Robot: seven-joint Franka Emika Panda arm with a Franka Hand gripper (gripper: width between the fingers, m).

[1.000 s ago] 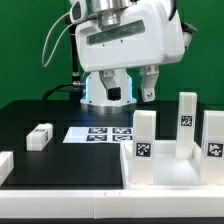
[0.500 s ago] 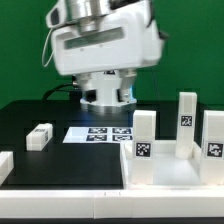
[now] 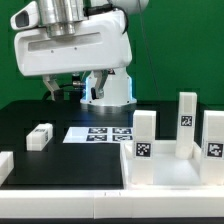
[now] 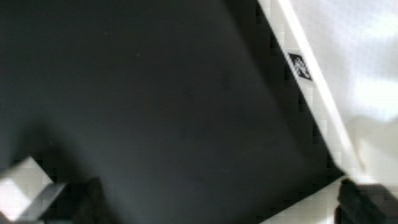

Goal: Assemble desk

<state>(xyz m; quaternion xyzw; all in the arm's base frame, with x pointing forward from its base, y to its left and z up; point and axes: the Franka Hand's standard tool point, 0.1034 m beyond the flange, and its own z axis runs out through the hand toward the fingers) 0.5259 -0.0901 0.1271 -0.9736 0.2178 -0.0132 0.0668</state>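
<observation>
The arm's big white head (image 3: 72,48) hangs high over the black table (image 3: 60,165), up toward the exterior view's left, and the gripper (image 4: 205,205) carries nothing: in the wrist view its two dark fingertips (image 4: 71,200) stand spread wide, though not fully, with only bare black tabletop between them and no part touching either one. Down on the exterior view's right sits the desk panel (image 3: 170,175), the shallow white rimmed tray, with three legs standing upright on it: one near its front corner (image 3: 144,135), a taller-looking one behind (image 3: 186,122), and one at the frame's right edge (image 3: 213,135), each showing a small black-and-white tag. A loose leg (image 3: 40,136) lies on its side on the table, well apart from the panel, and another white piece (image 3: 5,166) pokes in at the left edge. The marker board (image 3: 98,133) lies flat between the loose leg and the panel. The wrist view catches a white edge with a tag (image 4: 299,68), blurred.
</observation>
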